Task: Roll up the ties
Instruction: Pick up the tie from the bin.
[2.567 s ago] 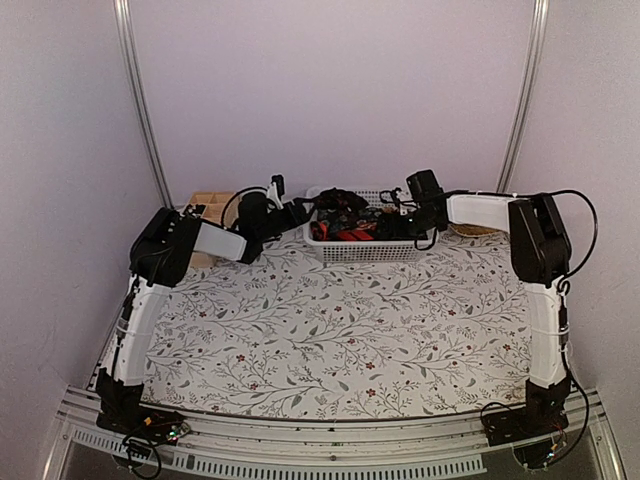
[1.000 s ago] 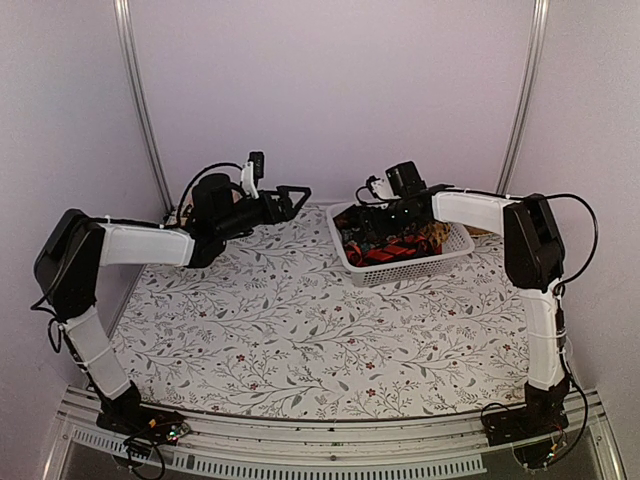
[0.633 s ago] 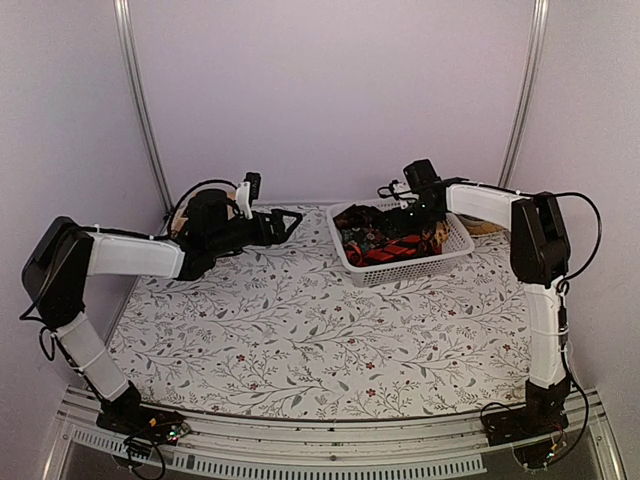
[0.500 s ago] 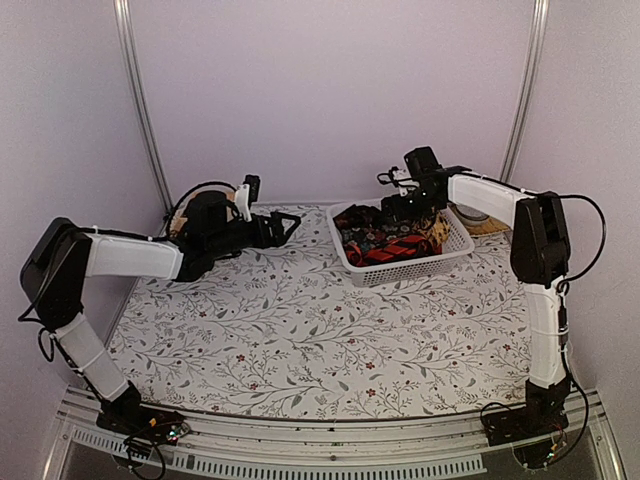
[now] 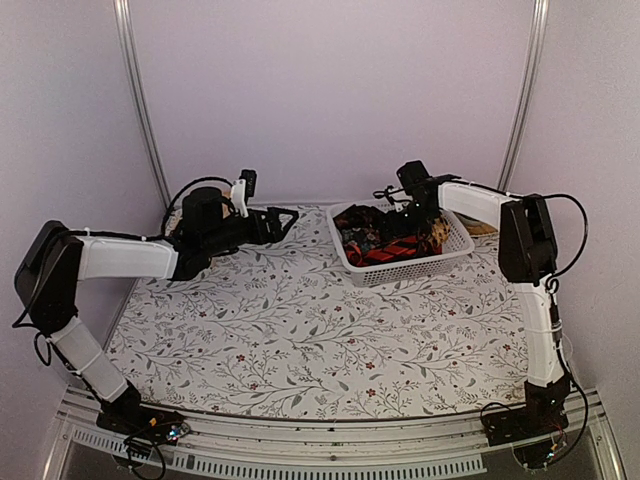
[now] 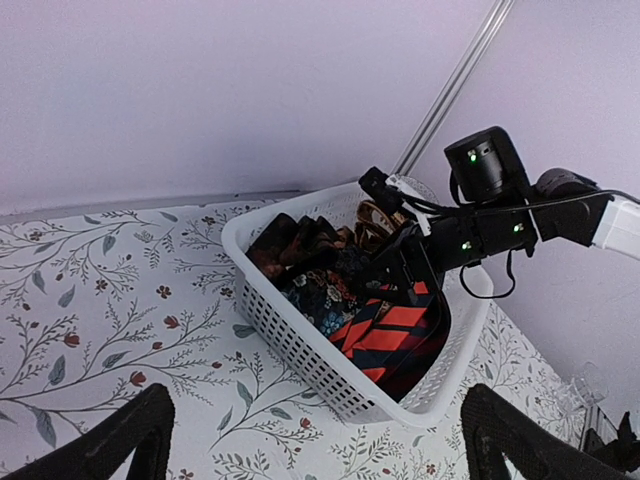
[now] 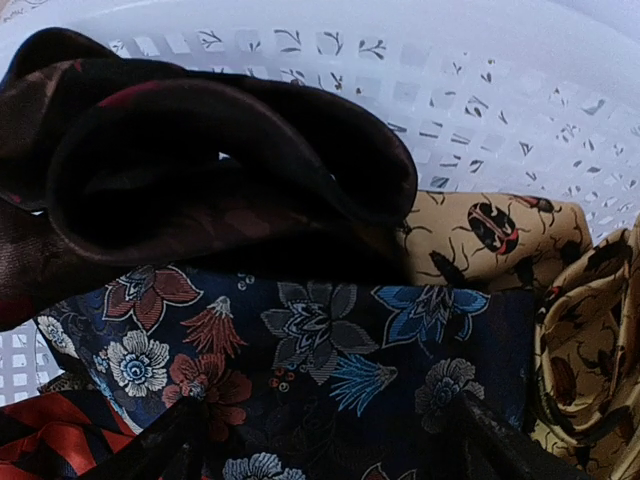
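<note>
Top external view: looks barely begun, with the ties (image 5: 385, 245) all heaped in the white basket (image 5: 395, 272) at the back of the flowered table (image 5: 300, 330), just right of centre, none laid out flat for rolling. Right wrist view: finds the right gripper (image 7: 330, 445) spread open low over the dark floral tie (image 7: 330, 370), holding nothing, beside a yellow beetle-print tie (image 7: 500, 235); cannot tell whether that yellow one is already coiled. Leaves the left gripper (image 5: 285, 217) open and empty too, hanging over the table well apart from the basket, so probably needs a tie lifted out first, then all the rolling.
</note>
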Robot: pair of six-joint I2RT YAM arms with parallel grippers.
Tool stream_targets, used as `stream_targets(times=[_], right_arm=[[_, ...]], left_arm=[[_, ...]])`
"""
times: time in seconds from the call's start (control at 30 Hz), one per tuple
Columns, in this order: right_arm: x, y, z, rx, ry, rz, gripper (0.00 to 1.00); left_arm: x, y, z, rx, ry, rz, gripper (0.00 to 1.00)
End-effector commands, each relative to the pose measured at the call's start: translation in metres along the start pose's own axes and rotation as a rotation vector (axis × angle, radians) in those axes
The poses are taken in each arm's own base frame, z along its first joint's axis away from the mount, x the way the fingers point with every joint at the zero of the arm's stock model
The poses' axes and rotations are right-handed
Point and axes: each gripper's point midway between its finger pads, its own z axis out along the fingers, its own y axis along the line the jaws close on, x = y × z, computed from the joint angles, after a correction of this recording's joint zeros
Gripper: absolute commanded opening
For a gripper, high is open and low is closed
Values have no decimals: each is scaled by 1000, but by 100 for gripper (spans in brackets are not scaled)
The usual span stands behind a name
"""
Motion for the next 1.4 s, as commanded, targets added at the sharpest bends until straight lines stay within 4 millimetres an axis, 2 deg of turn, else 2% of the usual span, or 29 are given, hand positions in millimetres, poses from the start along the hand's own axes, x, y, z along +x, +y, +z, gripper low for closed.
stream_targets(times=[0.0,0.1,0.2,0.3,0.47,0.57,0.6,0.63,0.67,0.73,0.8,0.83,1.03,1.27,1.37], right_arm=[[32,-2,33,-8,97,22,78],[27,-2,30,-12,82,22,64],[22,-4,27,-1,68,21,39],[16,-5,23,-4,49,19,23],[9,-6,18,-30,36,34,6],[6,-7,16,-31,30,37,0],[6,-7,15,-26,32,38,1],[6,-8,14,-21,33,42,9],[7,-9,14,-13,36,43,27],[-4,-10,-1,-3,2,44,51],[-3,-13,1,12,7,42,64],[-1,-15,3,19,14,40,67],[31,-18,42,20,129,35,71],[52,-17,59,-3,194,42,70],[57,-18,62,-5,210,44,63]], left_arm=[[-4,4,-9,-20,-5,15,100],[-3,5,-9,-24,-5,15,100],[-3,5,-10,-25,-4,13,100],[-3,5,-11,-24,-5,12,100],[-3,4,-13,-25,-8,13,100],[-4,4,-15,-27,-10,15,100],[-4,5,-15,-30,-9,16,100],[-3,5,-16,-30,-9,18,100],[-3,4,-16,-29,-9,19,100],[-4,4,-16,-31,-9,16,100],[-4,4,-16,-29,-10,15,100],[-4,4,-16,-27,-9,14,100],[-4,3,-15,-26,-9,16,100],[-3,5,-17,-36,-1,23,100],[-2,6,-18,-41,1,24,100]])
